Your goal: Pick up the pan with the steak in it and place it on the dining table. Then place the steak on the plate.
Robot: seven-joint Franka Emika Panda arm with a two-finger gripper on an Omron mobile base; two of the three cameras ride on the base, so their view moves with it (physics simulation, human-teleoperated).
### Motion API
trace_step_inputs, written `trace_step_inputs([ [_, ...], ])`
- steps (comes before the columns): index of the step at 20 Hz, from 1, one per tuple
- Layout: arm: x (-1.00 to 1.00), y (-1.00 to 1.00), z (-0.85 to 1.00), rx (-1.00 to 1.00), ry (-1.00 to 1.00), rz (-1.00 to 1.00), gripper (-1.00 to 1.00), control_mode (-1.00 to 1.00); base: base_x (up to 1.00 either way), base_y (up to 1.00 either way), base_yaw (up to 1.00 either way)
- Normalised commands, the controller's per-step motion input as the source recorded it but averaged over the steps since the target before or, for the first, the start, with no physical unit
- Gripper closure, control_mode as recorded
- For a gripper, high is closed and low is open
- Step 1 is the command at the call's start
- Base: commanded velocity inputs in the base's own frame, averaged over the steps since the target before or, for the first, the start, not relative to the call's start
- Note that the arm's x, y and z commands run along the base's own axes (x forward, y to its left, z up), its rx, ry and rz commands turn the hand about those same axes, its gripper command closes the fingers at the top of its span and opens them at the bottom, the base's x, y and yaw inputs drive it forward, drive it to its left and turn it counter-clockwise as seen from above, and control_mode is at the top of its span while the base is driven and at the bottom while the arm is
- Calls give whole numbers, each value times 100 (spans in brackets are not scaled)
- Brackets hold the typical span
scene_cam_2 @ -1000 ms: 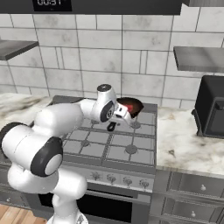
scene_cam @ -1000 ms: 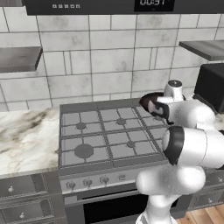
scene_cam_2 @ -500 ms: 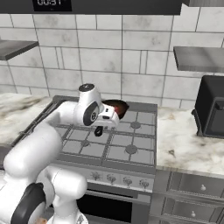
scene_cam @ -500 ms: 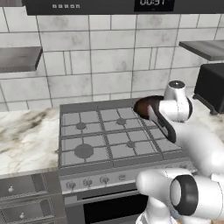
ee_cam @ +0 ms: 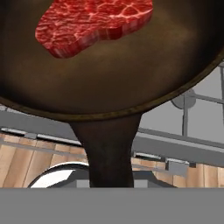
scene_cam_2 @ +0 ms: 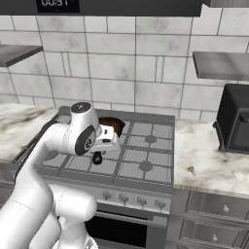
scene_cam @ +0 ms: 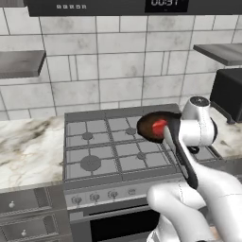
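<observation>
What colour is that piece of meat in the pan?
Red, marbled with white, best seen in the hand view: the steak lies in the pan.

Both base cameras sit behind the arm, one to its left and one to its right, looking forward and down at the same stove (scene_cam: 118, 146) against the tiled wall (scene_cam_2: 146, 73). The hand camera looks along the pan's handle (ee_cam: 109, 153) from very close, over the pan (ee_cam: 131, 74) with the steak (ee_cam: 92, 24), the stove grate behind it.
</observation>
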Motion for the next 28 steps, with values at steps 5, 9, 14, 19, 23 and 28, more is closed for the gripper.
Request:
trace_step_inputs([
  [5, -57, 17, 8, 4, 3, 25, 100, -100, 0, 0, 0],
  [9, -50, 15, 12, 11, 6, 24, 100, -100, 0, 0, 0],
  [14, -41, 25, 4, 15, 5, 22, 100, -100, 0, 0, 0],
  [19, -27, 11, 10, 17, 1, 15, 100, -100, 0, 0, 0],
  [23, -2, 0, 0, 0, 0, 0, 100, -100, 0, 0, 0],
  [28, 0, 0, 0, 0, 0, 0, 100, 100, -84, 1, 5],
])
